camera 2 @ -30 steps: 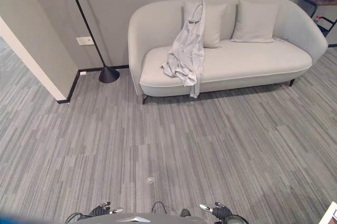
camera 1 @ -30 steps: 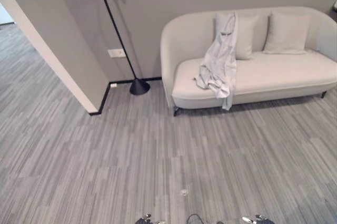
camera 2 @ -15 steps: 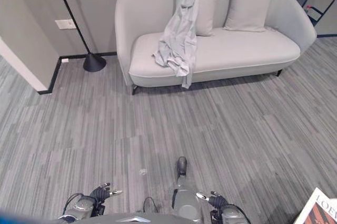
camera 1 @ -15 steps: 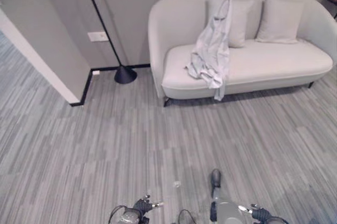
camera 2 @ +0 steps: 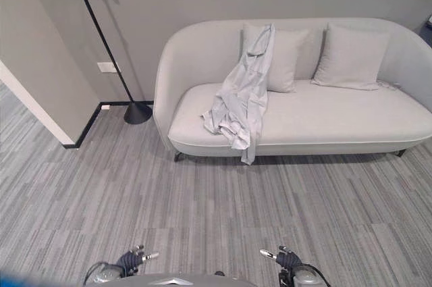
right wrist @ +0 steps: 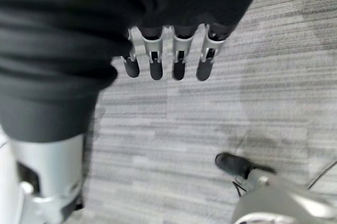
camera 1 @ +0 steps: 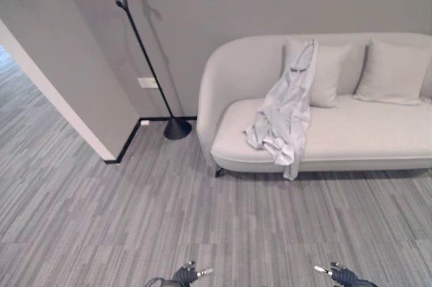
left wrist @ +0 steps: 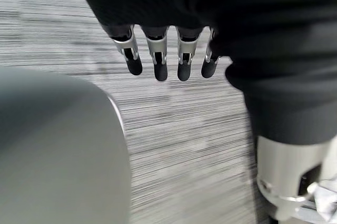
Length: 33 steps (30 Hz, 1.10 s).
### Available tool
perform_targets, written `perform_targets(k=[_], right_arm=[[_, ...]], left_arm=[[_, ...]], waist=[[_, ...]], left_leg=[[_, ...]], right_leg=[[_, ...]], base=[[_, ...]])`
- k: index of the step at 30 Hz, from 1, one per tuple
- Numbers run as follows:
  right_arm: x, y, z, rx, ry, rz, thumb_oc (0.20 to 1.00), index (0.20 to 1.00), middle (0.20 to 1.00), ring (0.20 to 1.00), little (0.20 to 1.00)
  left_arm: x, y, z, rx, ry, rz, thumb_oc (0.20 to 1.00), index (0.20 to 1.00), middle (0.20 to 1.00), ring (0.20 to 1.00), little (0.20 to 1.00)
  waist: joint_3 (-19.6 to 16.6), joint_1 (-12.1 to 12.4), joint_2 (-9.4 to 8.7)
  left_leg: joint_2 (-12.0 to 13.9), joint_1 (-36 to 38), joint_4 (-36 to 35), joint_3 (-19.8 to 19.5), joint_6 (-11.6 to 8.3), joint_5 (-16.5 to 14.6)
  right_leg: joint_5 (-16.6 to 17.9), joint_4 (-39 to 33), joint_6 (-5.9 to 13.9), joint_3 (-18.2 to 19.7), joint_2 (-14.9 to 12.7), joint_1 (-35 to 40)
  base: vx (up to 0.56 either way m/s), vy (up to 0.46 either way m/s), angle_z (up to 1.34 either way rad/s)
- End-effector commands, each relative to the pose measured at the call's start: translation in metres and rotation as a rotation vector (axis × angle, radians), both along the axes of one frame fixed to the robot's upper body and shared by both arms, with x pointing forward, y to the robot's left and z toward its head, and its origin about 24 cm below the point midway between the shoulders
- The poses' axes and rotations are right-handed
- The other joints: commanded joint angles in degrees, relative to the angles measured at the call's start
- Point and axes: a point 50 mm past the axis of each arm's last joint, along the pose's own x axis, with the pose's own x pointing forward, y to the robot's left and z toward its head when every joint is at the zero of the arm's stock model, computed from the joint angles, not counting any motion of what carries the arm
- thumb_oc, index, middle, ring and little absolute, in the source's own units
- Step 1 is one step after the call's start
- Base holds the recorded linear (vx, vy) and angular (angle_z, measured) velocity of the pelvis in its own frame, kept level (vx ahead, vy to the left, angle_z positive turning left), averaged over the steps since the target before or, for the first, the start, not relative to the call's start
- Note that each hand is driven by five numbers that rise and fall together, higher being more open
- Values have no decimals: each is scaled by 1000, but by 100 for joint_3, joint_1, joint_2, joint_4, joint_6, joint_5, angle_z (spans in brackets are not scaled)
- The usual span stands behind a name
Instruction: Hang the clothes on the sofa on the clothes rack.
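The shirt (camera 2: 241, 101) lies on the sofa (camera 2: 337, 121), well ahead of both robot hands and untouched by either. Its collar end rests up against the left one of two cushions (camera 2: 287, 57), and the rest runs down across the seat, with a crumpled end hanging over the front edge. The second cushion (camera 2: 349, 57) stands farther toward the right hand's side, apart from the shirt.

The rack (camera 1: 145, 54), a thin black pole with short pegs near its top and a round base on the floor, stands against the wall beyond the left robot hand, just beside the sofa's near arm. A wall corner (camera 1: 64, 108) juts out farther off to that same side.

The left robot hand (left wrist: 158, 50) hangs low over the grey striped carpet (camera 2: 216, 206), its fingers straight, side by side and holding nothing. The right robot hand (right wrist: 168, 52) hangs likewise, fingers extended and apart from everything. In the head views both hands show at the bottom edge, well apart from each other. A small dark thing on the carpet below the right hand is a black shoe.
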Motion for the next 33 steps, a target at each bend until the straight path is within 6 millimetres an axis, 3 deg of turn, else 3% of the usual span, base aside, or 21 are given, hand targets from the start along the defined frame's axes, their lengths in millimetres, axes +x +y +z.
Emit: perform_targets(k=[1,2,4,5,6,7,8,9,11,14,16,19,20,21,22,23,24,26,27,30,33], right_arm=[[17,-4,6,-3,-72,-26,1000,1000,1000,1000,1000],[18,-4,7,-2,-73,-18,1000,1000,1000,1000,1000],[16,-4,6,-8,-67,-11,1000,1000,1000,1000,1000],[16,-4,6,-9,-66,-11,1000,1000,1000,1000,1000],[14,-4,6,-10,-62,-7,1000,1000,1000,1000,1000],[15,-5,6,-20,-62,-5,1000,1000,1000,1000,1000],[12,-5,5,-21,-49,-11,1000,1000,1000,1000,1000],[10,-4,4,-20,-40,6,1000,1000,1000,1000,1000],[3,-3,2,-14,-20,6,1000,1000,1000,1000,1000],[0,2,0,0,-14,5,1000,1000,1000,1000,1000],[1,4,-1,10,-10,15,1000,1000,1000,1000,1000],[7,7,1,20,-30,22,1000,1000,1000,1000,1000],[10,6,2,21,-43,21,1000,1000,1000,1000,1000],[10,6,2,21,-43,20,1000,1000,1000,1000,1000],[15,6,3,20,-57,18,1000,1000,1000,1000,1000],[15,6,3,20,-57,18,1000,1000,1000,1000,1000],[16,8,3,21,-61,19,1000,1000,1000,1000,1000],[14,10,2,28,-58,13,1000,1000,1000,1000,1000],[9,11,0,30,-48,6,1000,1000,1000,1000,1000],[10,9,1,25,-50,-2,1000,1000,1000,1000,1000],[15,9,3,24,-65,0,1000,1000,1000,1000,1000]], left_arm=[[14,9,6,34,-38,-24,1000,1000,1000,1000,1000],[11,10,5,35,-32,-11,1000,1000,1000,1000,1000],[6,9,3,31,-21,-3,1000,1000,1000,1000,1000],[6,9,3,31,-20,-3,1000,1000,1000,1000,1000],[5,9,3,28,-21,6,1000,1000,1000,1000,1000],[8,7,4,24,-35,1,1000,1000,1000,1000,1000],[9,6,4,25,-28,-13,1000,1000,1000,1000,1000],[4,7,2,26,-14,-2,1000,1000,1000,1000,1000],[-2,7,1,25,-3,2,1000,1000,1000,1000,1000],[-4,11,1,36,3,0,1000,1000,1000,1000,1000],[-4,16,2,50,8,-10,1000,1000,1000,1000,1000],[0,20,4,65,-5,-22,1000,1000,1000,1000,1000],[3,21,5,66,-11,-26,1000,1000,1000,1000,1000],[3,21,5,66,-11,-26,1000,1000,1000,1000,1000],[7,23,7,74,-25,-24,1000,1000,1000,1000,1000],[7,23,7,74,-26,-24,1000,1000,1000,1000,1000],[9,25,8,80,-28,-25,1000,1000,1000,1000,1000],[7,25,7,80,-22,-27,1000,1000,1000,1000,1000],[6,26,7,81,-17,-28,1000,1000,1000,1000,1000],[6,27,7,86,-14,-31,1000,1000,1000,1000,1000],[9,25,8,86,-28,-35,1000,1000,1000,1000,1000]], waist=[[512,29,-66],[559,153,-118],[567,285,-45],[586,292,-54],[606,350,3],[636,498,151],[679,547,147],[597,547,178],[484,569,239],[325,594,152],[138,602,39],[94,596,-4],[137,578,-3],[139,584,-7],[252,529,56],[255,532,52],[364,476,123],[373,448,177],[363,411,189],[369,372,237],[435,279,173]], left_leg=[[-324,1087,-2070,488,537,-37],[-399,646,-2648,619,592,-316],[-457,405,-3709,514,554,-218],[-467,458,-3753,526,554,-206],[-496,394,-4254,409,528,-15],[-520,88,-5166,194,408,492],[-542,-164,-5508,230,313,597],[-534,-97,-5508,243,328,535],[-531,88,-5508,221,325,809],[-600,227,-5508,390,384,773],[-764,406,-5505,617,554,596],[-951,633,-5508,783,768,333],[-1052,744,-5508,810,868,256],[-1057,747,-5507,817,871,253],[-1147,983,-5508,792,1015,105],[-1151,984,-5508,796,1017,103],[-1250,1216,-5508,763,1155,-52],[-1265,1393,-5508,779,1198,-199],[-1283,1564,-5508,767,1190,-353],[-1200,1714,-5508,743,1116,-526],[-1223,1919,-5508,628,1053,-680]], right_leg=[[40,64,799,483,-451,-143],[-102,64,850,606,-497,38],[-287,64,897,721,-435,220],[-297,64,899,727,-446,248],[-374,64,909,776,-398,354],[-575,64,904,896,-262,603],[-738,64,905,1021,-266,843],[-751,64,966,1089,-252,897],[-865,64,1047,1214,-328,1071],[-889,64,1195,1284,-562,1164],[-629,179,1413,1259,-937,1124],[-284,1126,1625,1214,-1173,710],[16,1554,1695,1198,-1220,526],[8,1565,1699,1206,-1227,521],[493,2450,1704,1166,-1291,63],[483,2467,1706,1172,-1296,55],[925,3101,1703,973,-1442,-218],[1016,3335,1702,717,-1650,-373],[786,3071,1618,397,-1836,-470],[260,2219,1511,34,-1839,-668],[366,1111,1595,153,-1738,-743]], base=[[274,44,-31],[296,81,-23],[303,102,-20],[219,82,-26],[398,135,-54],[640,214,-68],[640,239,-45],[506,221,-39],[384,230,-67],[343,228,-90],[352,265,-35],[228,215,-10],[125,148,6],[150,212,12],[76,131,14],[168,249,30],[166,179,38],[271,181,23],[310,84,10],[244,-31,15],[206,-118,-1]])
